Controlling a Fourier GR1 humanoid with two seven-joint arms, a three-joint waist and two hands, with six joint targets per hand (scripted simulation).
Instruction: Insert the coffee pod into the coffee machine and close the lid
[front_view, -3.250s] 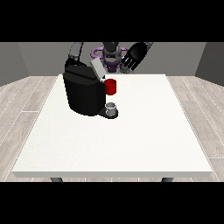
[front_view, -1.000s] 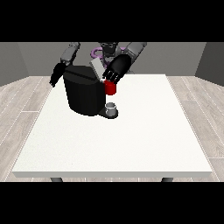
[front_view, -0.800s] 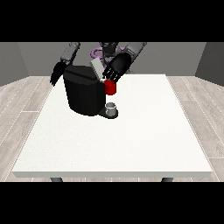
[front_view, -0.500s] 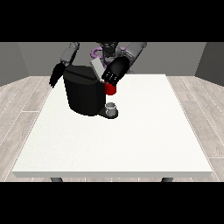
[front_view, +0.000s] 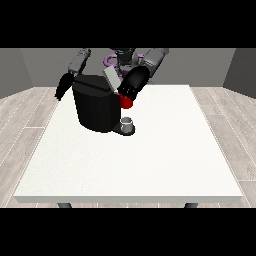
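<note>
I take the coffee machine (front_view: 97, 107) as my landmark: a squat black body toward the far left part of the white table (front_view: 150, 160), with its grey lid (front_view: 112, 80) tilted up and open at the top right corner.

The hand at the view's right (front_view: 131, 88) sits against the machine's upper right side, just below the raised lid and directly above a red thing at the machine (front_view: 126, 102). I cannot tell how its fingers lie; it reads as one dark mass, and whether it holds anything is hidden from me. The hand at the view's left (front_view: 63, 86) hangs off the machine's left shoulder, pointing down and away, and I cannot read its fingers either.

The pod itself I cannot place with confidence. A small grey thing (front_view: 128, 123) stands on the machine's base, at its lower right front, directly below the red thing. It could be a cup on the drip stand, so I do not call it the pod.

The relation I care about is lid to hand. The lid rises up and to the left of the nearer hand, its long axis slanting from the machine's top edge upward toward the robot. I judge that the hand at the view's right is much better placed for it, being almost beside the lid's lower edge, while the other is across the machine's whole body.

If the pod is already seated, closing calls for a push down and toward the machine's top.
</note>
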